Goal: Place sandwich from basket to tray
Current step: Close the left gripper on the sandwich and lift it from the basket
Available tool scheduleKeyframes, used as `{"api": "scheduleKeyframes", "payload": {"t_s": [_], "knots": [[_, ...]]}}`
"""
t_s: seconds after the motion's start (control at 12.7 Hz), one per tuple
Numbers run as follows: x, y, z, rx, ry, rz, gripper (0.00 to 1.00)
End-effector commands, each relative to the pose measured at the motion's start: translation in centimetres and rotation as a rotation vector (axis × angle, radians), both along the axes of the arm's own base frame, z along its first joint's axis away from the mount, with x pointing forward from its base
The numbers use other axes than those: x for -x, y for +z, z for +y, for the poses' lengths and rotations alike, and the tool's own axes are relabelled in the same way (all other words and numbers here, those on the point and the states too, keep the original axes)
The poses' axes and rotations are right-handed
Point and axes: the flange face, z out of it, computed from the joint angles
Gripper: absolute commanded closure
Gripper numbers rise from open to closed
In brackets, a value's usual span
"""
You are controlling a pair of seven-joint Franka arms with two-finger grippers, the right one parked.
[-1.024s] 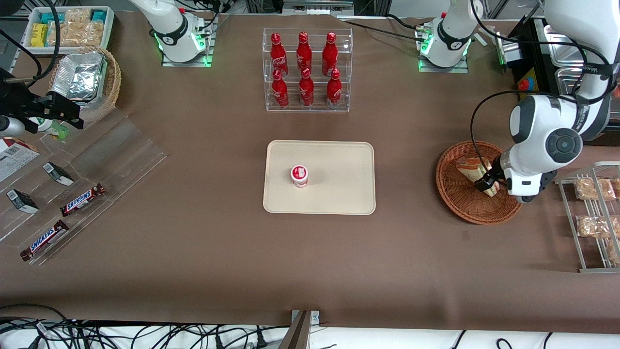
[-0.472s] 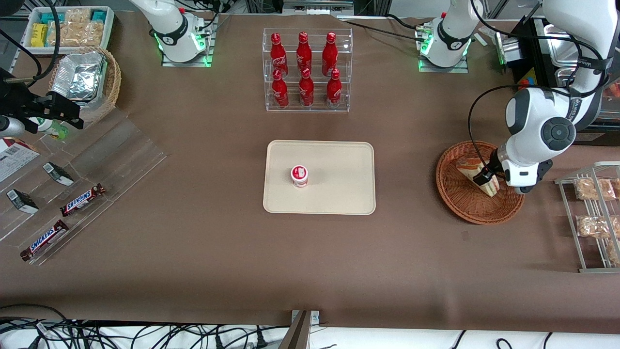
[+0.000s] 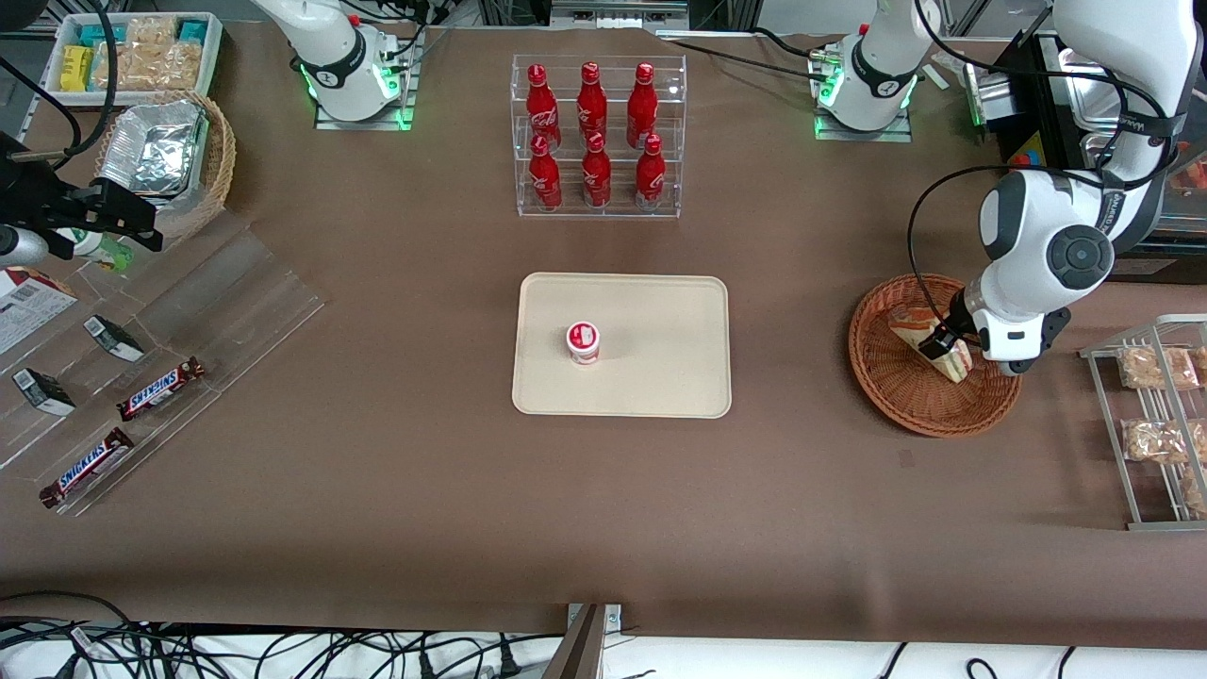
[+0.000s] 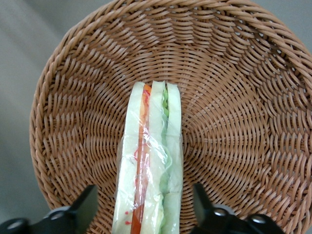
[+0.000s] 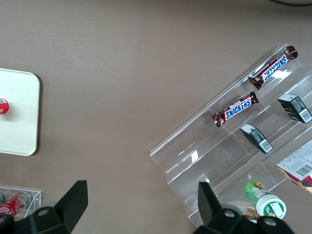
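Your working arm comes down from the upper right of the front frame, elbow bent, its white wrist hanging over the basket [image 3: 929,377] at center right. The gripper [image 3: 935,347] points down into the basket with the wrist tilted toward the tray [image 3: 622,377]. In the wrist view your gripper [image 4: 146,204] has its fingers [image 4: 87,204] spread wide, one on each side of the sandwich [image 4: 151,165], with gaps showing on both sides, so nothing is pinched. The sandwich [image 3: 929,339] stands on its edge inside the basket [image 4: 234,97], layers facing the camera, orange-red strip on one side, green on the other, clear wrap over it. It lies in the part of the basket farther from the front camera. The tray sits mid-frame in the front view, well apart from the basket, with a small red-and-white cup [image 3: 583,341] on it. A rack of red bottles [image 3: 596,132] stands farther from the camera than the tray.
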Motion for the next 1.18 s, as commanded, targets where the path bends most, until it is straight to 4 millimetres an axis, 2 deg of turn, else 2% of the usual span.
{"api": "scheduleKeyframes", "payload": {"t_s": [0.0,0.08,0.24,0.39,0.55,0.71,0.94,1.1], "knots": [[0.4,0.2,-0.3,-0.021,-0.001,-0.011,0.56],[0.4,0.2,-0.3,-0.021,-0.002,-0.011,0.61],[0.1,0.8,-0.6,-0.021,-0.008,-0.015,0.61],[-0.8,2.3,-1.2,-0.026,-0.023,-0.001,0.61],[-2.4,5.5,-1.8,-0.036,-0.056,0.049,0.61],[-4.0,9.9,-3.4,-0.036,-0.130,0.107,0.61],[-5.0,15.5,-8.1,-0.022,-0.252,0.149,0.60],[-4.5,17.4,-12.4,0.001,-0.384,0.170,0.60]]}}
